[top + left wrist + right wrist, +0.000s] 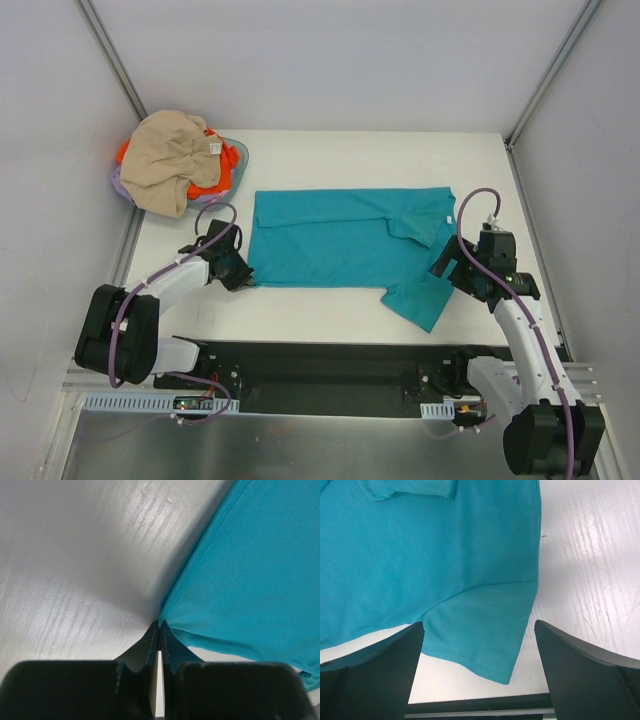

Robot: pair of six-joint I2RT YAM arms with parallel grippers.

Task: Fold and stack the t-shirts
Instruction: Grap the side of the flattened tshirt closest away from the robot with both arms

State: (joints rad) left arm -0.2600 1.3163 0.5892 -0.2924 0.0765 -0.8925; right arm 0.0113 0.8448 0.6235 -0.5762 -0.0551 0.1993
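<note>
Top external view shows the teal t-shirt spread flat across the middle of the white counter, its body running left to right. One sleeve is folded over onto the body at the upper right, and the other sleeve sticks out toward the lower right. In the upper left of the frame, the beige t-shirt lies crumpled on top of the orange t-shirt, both heaped in the bluish basket.

The left gripper sits at the lower left corner of the teal t-shirt. In the left wrist view its fingers are pressed together and pinch that corner of the cloth, which rises in a small peak at the tips.

The right gripper hangs at the right side of the shirt, above the protruding sleeve. The right wrist view shows its jaws spread wide, holding nothing, with the sleeve lying flat on the counter between them.
</note>
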